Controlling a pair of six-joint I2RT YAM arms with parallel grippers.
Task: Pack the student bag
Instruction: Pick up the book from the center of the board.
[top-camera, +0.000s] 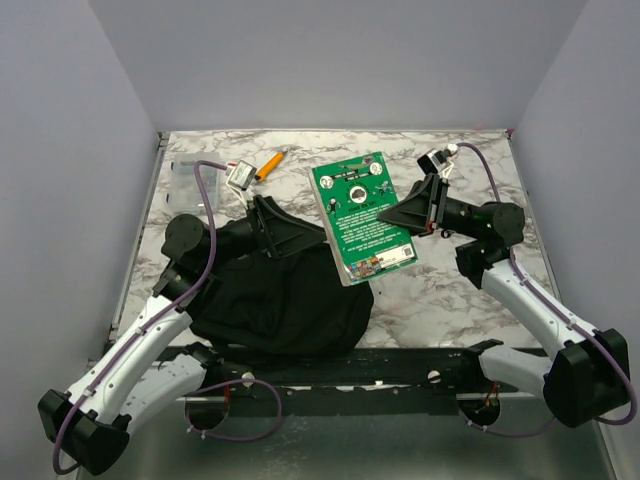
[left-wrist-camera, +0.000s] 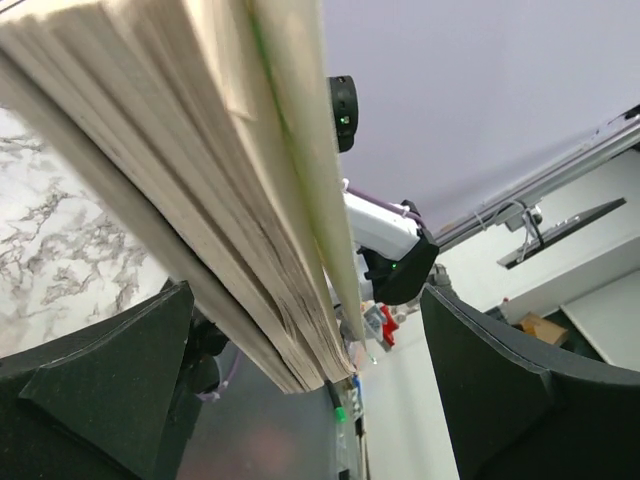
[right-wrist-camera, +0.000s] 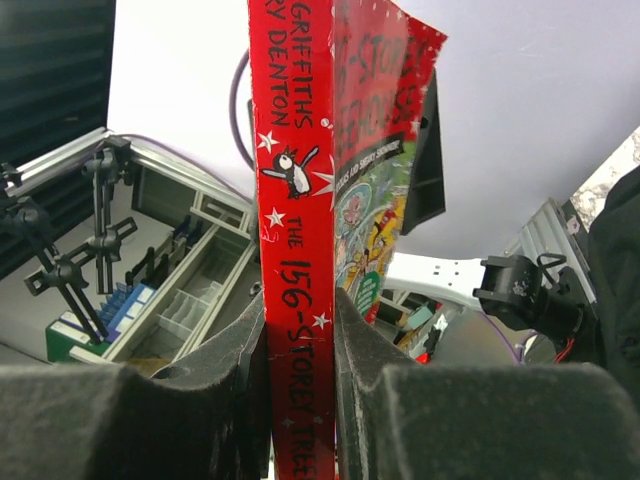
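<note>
The student bag (top-camera: 280, 300) is a black soft backpack lying flat at the left-centre of the marble table. A book with a green back cover (top-camera: 360, 215) hangs tilted above the bag's far right corner. My right gripper (top-camera: 392, 214) is shut on its red spine (right-wrist-camera: 295, 200), with the fingers pressed on both sides in the right wrist view (right-wrist-camera: 300, 340). My left gripper (top-camera: 305, 238) is open at the book's left edge. In the left wrist view (left-wrist-camera: 305, 300) the page edges (left-wrist-camera: 200, 200) run between the wide-spread fingers without touching the right one.
An orange marker (top-camera: 268, 165) and a clear plastic box (top-camera: 185, 185) lie at the far left of the table. A black frame rail (top-camera: 350, 365) runs along the near edge. Grey walls close in the left, back and right sides.
</note>
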